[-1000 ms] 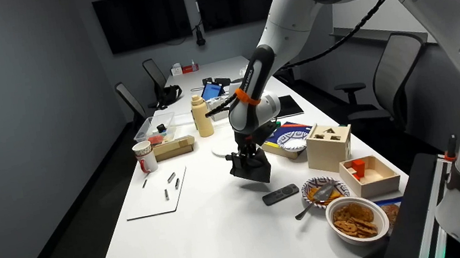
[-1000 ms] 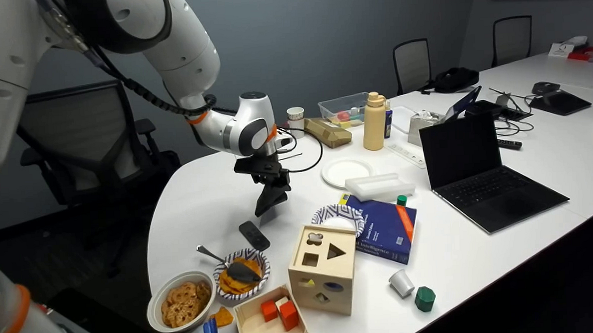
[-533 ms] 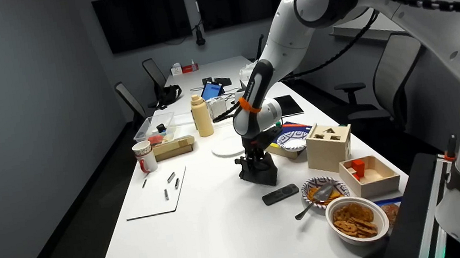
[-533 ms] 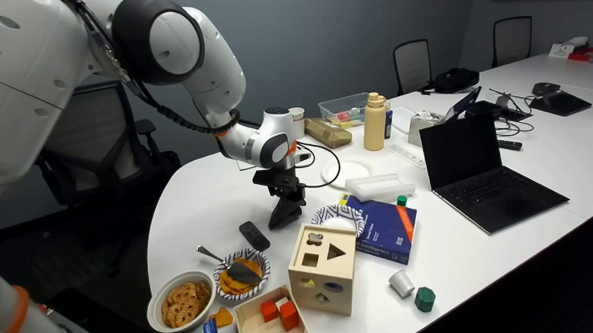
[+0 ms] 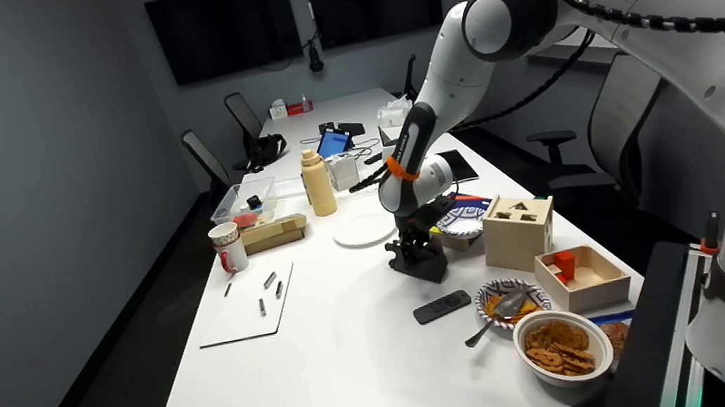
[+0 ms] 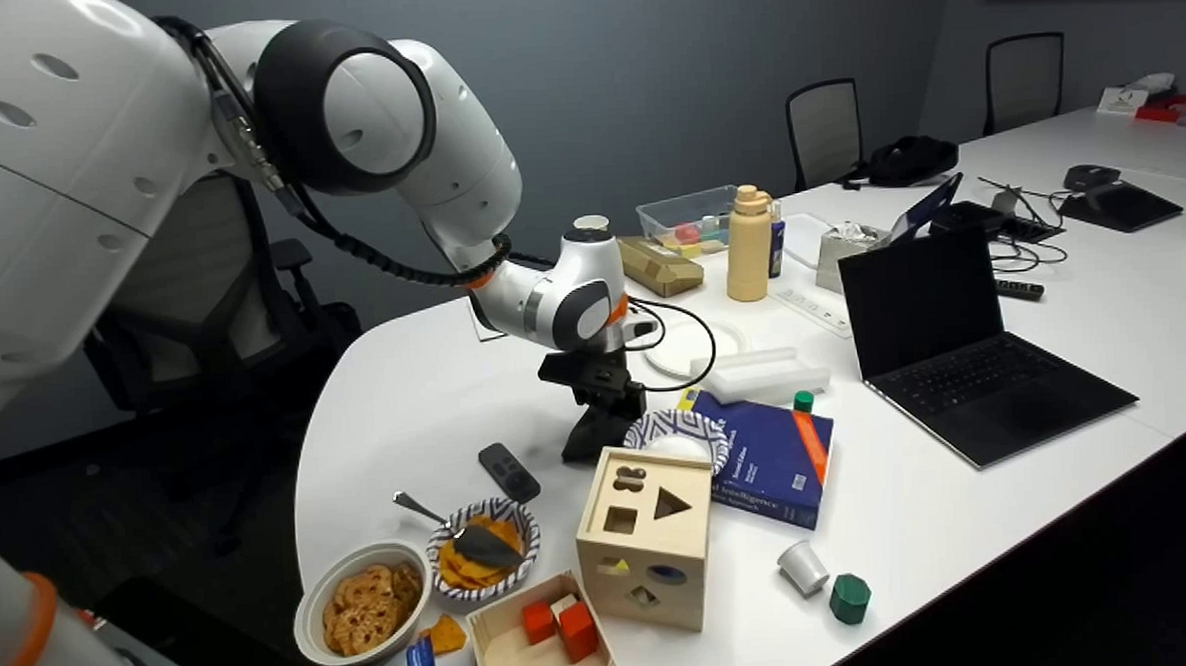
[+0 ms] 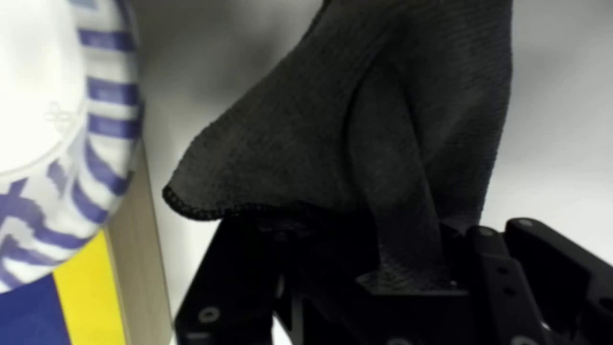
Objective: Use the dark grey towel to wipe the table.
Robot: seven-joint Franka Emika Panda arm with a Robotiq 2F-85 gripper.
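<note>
Dark grey towel clamped in the end effector — hangs below it, near the black remote — can't tell from here if it touches the tabletop.

Wrist view: dark grey knit cloth towel runs off the top edge; pads of the black two-finger gripper lost dark on dark behind cloth, lower parts cut off at the bottom; blue-and-white patterned paper bowl blurred and cropped, upper left; blue-and-yellow book cropped, lower left. In an exterior view patterned white mug shows only its rim above the white robot arm; pale wooden block tray cut by the bottom edge; glossy white table runs off the right; can't tell if the towel touches it; black remote markings unreadable.
</note>
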